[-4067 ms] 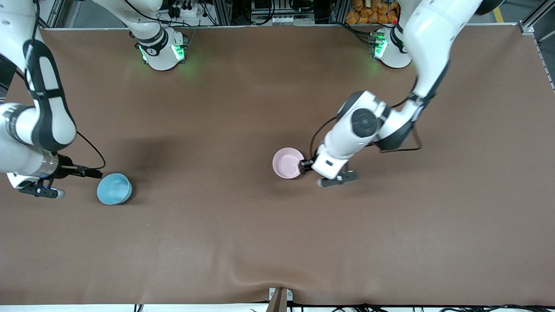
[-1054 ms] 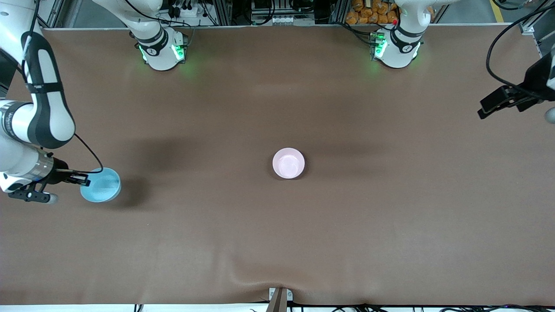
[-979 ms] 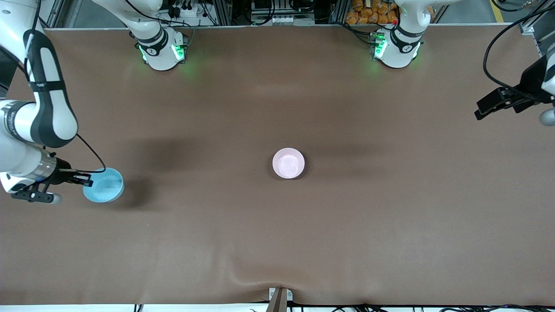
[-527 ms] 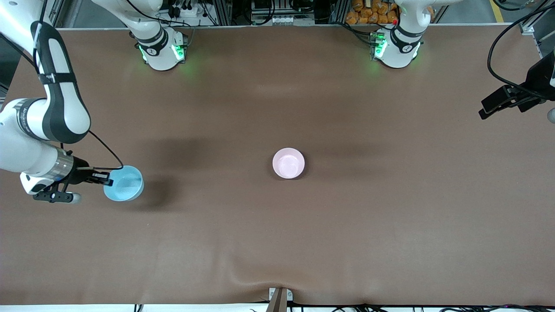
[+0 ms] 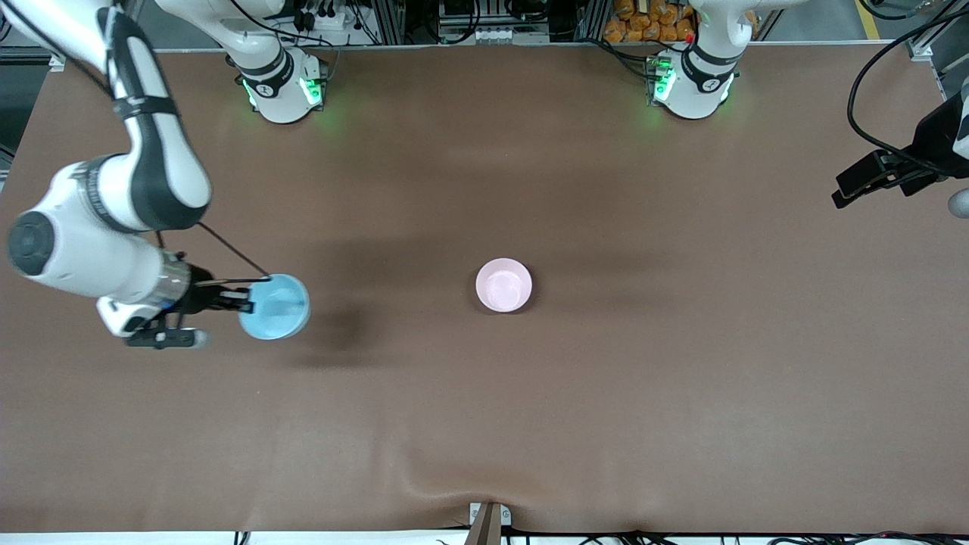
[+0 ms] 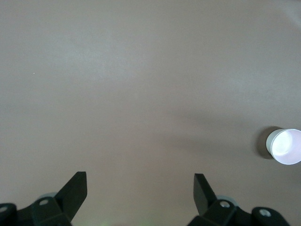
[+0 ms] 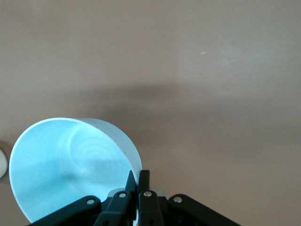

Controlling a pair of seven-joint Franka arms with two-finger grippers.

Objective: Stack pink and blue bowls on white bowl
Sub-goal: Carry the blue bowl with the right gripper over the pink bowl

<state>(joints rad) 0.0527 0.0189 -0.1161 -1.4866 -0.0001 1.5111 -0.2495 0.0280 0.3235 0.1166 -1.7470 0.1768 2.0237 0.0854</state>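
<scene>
The pale pink bowl (image 5: pixel 503 284) stands upright in the middle of the table; it also shows in the left wrist view (image 6: pixel 284 147). The white bowl is under the pink one, its outer wall showing. My right gripper (image 5: pixel 246 303) is shut on the rim of the sky blue bowl (image 5: pixel 276 306) and holds it above the table, between the right arm's end and the pink bowl. In the right wrist view the fingers (image 7: pixel 143 181) pinch the blue bowl's (image 7: pixel 66 165) wall. My left gripper (image 5: pixel 839 200) is open and empty over the left arm's end of the table; it also shows in the left wrist view (image 6: pixel 140 181).
The brown table mat (image 5: pixel 484 424) has a small wrinkle at its edge nearest the front camera. Both arm bases (image 5: pixel 280 87) stand along the edge farthest from that camera.
My right gripper has carried the blue bowl, lifted, toward the pink bowl. The left arm, which was at the pink bowl, has drawn back to its end of the table and waits.
</scene>
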